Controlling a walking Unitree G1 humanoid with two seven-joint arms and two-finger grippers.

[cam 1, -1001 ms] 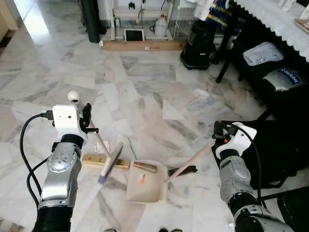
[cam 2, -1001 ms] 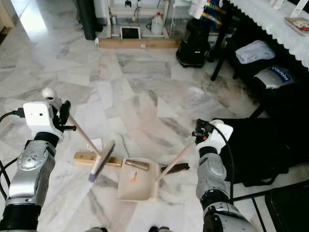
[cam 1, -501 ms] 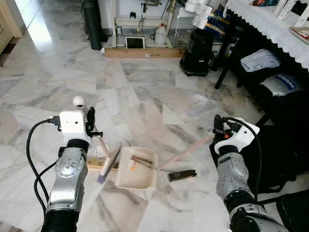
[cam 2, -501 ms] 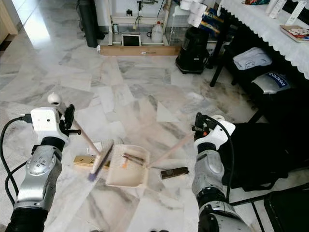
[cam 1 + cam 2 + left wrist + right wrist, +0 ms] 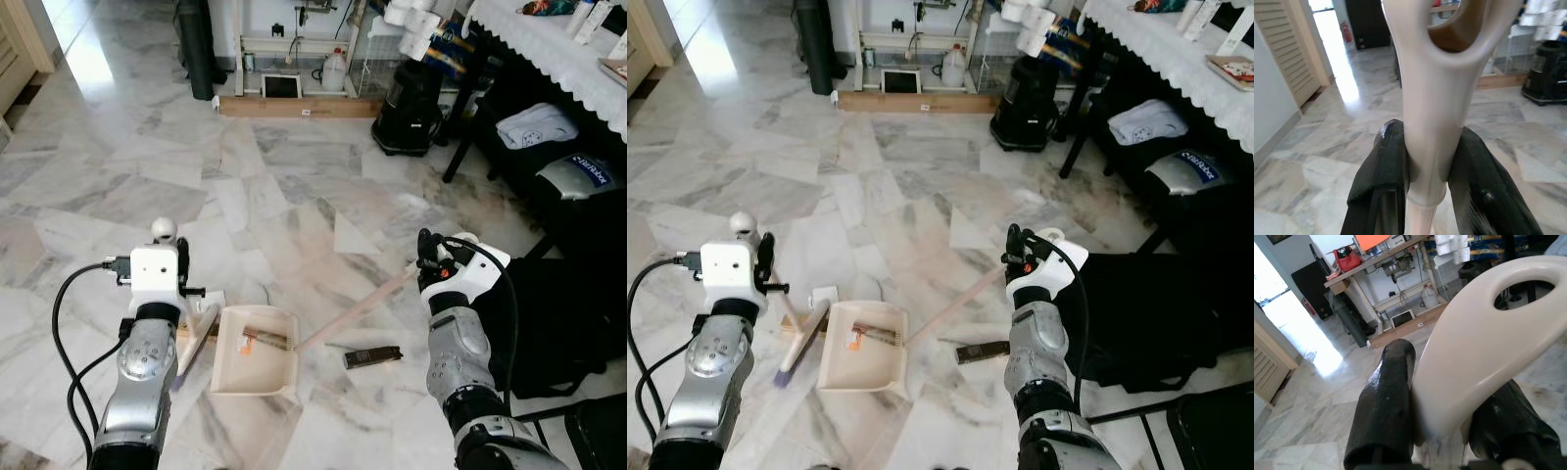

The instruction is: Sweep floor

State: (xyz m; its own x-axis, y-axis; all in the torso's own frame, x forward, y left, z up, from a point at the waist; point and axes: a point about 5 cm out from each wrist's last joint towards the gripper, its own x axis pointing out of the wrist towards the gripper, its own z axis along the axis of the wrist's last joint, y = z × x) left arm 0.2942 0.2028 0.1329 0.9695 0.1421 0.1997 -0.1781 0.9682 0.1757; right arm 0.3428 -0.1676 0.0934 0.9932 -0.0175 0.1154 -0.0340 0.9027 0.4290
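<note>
Grey-veined marble floor fills the room. Along the right edge stands a table with a white lace cloth, with dark chairs and a black bag beneath and beside it. At the far wall sit a black vacuum cleaner, a long cardboard box and a white jug.

Nearer in, the cream dustpan lies flat on the floor between the arms, with a small brown piece and an orange scrap inside it (too small to identify). Its long handle runs up to the right gripper, whose two black fingers are clamped on the cream handle end. The left gripper is closed tight around the brush handle; the brush leans down with its head touching the floor just left of the dustpan.

A small dark flat object lies on the floor just right of the dustpan, under its handle line. A white scrap lies near the brush.
</note>
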